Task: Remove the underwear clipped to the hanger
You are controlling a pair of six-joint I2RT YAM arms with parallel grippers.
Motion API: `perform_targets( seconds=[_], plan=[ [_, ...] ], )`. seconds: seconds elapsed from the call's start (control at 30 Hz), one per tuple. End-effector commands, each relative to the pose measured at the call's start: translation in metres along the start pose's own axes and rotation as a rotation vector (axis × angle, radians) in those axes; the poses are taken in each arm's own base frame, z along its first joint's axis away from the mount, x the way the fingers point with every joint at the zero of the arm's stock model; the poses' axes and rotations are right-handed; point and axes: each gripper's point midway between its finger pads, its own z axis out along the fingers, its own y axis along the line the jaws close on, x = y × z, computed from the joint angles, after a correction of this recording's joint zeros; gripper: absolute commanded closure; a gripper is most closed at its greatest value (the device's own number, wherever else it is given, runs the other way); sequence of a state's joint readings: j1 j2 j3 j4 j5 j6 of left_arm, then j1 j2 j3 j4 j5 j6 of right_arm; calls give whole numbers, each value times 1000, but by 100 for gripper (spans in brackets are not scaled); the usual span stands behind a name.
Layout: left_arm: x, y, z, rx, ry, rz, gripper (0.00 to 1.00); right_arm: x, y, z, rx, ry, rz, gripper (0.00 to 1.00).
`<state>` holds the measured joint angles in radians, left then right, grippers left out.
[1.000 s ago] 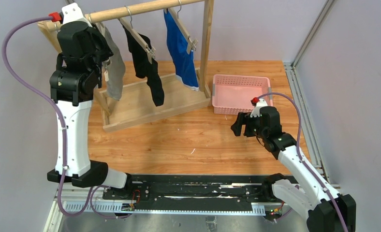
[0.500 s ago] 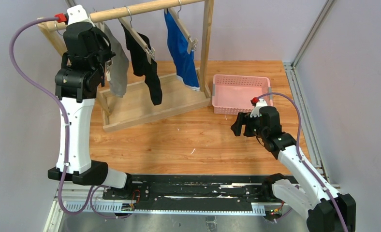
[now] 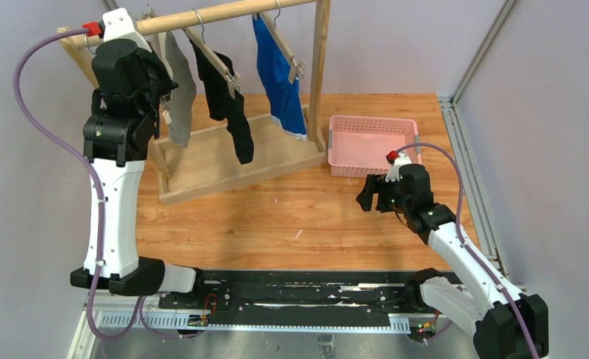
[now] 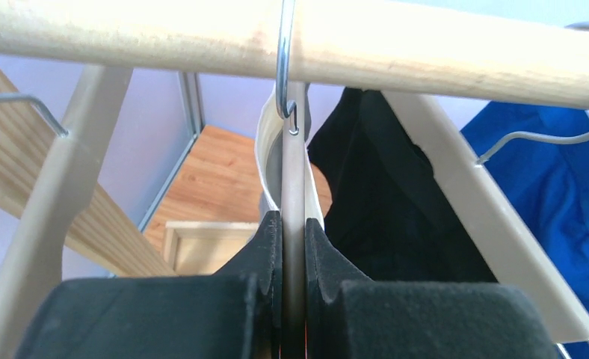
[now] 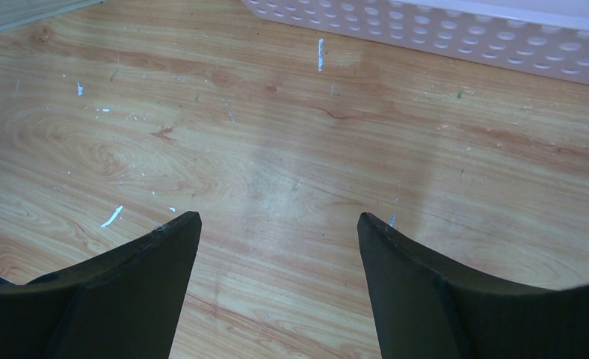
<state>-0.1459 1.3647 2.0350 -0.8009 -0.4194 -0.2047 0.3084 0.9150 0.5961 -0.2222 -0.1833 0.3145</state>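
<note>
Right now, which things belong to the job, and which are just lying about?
Job: grey briefs, black briefs, blue briefs; left gripper, shut on the grey pair's hanger; wooden rail.
Lying about: pink basket; right gripper, open over the table.

Top view looks down on everything; wrist views close on rail (image 4: 426,45) and table (image 5: 276,149).

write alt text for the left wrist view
The left gripper is closed on the thin, edge-on bar of a hanger, whose metal hook hangs over a wooden rail. Behind it hang black briefs and, at the right, blue briefs.
</note>
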Motion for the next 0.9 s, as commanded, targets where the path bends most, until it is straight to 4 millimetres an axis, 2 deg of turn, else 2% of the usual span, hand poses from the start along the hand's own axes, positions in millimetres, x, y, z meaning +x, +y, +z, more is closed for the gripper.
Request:
perform_targets(
  seconds=[0.0, 0.17, 0.33, 0.5, 0.53, 0.67, 0.73, 0.87],
  plan=[
    [-44, -11, -16, 98, -153, -2, 100, 11, 2, 4, -9, 31, 0, 21],
    [-54, -14, -25, 135, -189, 14, 100, 12, 3, 5, -13, 29, 7, 21],
    [-44, -11, -32, 146, -171, 36, 100, 10, 5, 6, -18, 20, 8, 21],
    [-24, -2, -41, 143, -144, 55, 100, 8, 5, 8, -19, 26, -4, 21],
    [-12, 4, -47, 137, -131, 69, 100, 5, 6, 10, -19, 24, -7, 21],
    [5, 12, -59, 143, -110, 85, 100, 4, 7, 13, -22, 26, -10, 21],
    [21, 15, -65, 159, -79, 106, 100, 2, 8, 14, -25, 23, -13, 21],
    [50, 39, -78, 99, -25, 178, 100, -5, 11, 17, -32, 16, -23, 21]
  ],
)
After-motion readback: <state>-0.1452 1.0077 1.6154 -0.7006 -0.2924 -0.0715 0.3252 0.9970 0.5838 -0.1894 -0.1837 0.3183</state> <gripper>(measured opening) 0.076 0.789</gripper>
